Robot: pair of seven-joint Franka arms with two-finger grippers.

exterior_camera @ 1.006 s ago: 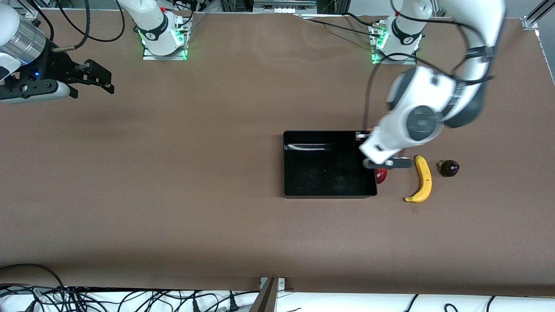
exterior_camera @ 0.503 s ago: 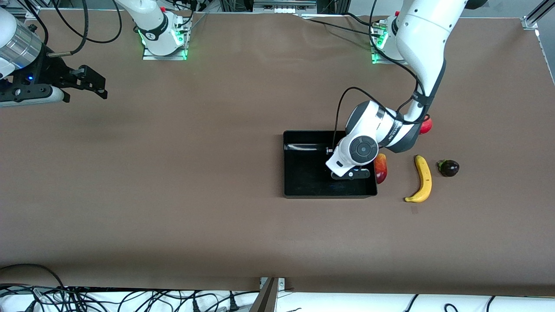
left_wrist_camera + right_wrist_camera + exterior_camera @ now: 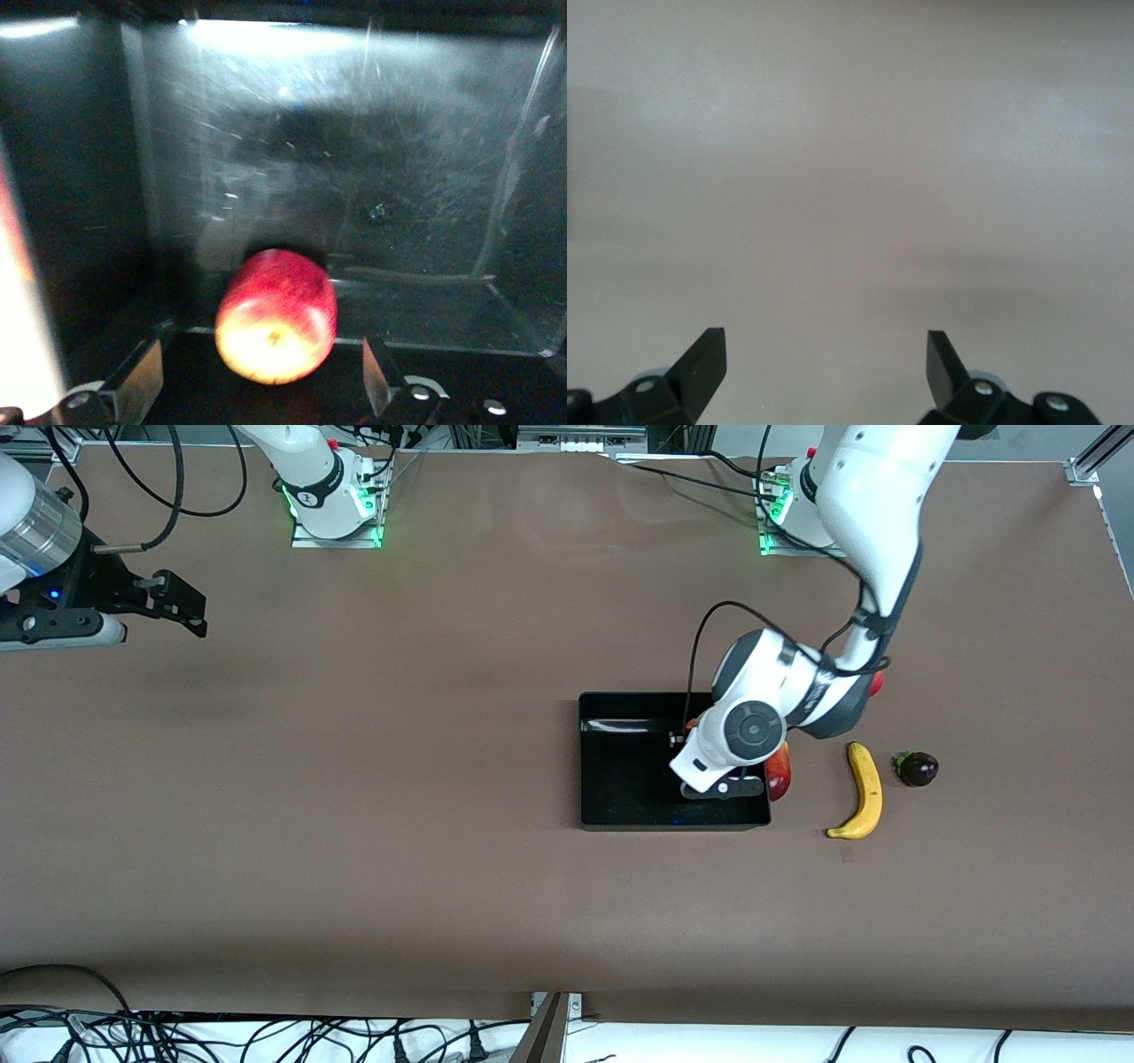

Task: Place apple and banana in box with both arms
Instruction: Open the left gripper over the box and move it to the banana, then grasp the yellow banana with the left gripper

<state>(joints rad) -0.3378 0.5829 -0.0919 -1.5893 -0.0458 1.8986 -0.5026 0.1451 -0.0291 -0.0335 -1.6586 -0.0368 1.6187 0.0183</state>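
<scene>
Surface: brown table (image 3: 443, 824) | Box (image 3: 620, 815): one, black | Left gripper (image 3: 263, 390) over box, fingers now spread wide, having just let go; apple (image 3: 276, 315) loose inside box, first placement judged done | Right gripper (image 3: 824, 363) waited wide, empty, well apart from box | Banana (image 3: 865, 793): one, near box, outstanding | Apples: more than one.

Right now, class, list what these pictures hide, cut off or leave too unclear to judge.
- The apple: in the front view the left arm covers it; only the left wrist view shows it, in the box.
- Whether the apple rests on the box floor: its outline is blurred.
- Left gripper: fingertips alone, cut by the picture edge.
- Red fruit: mostly hidden by the left arm.
- Dark fruit beside the banana: too small to name.
</scene>
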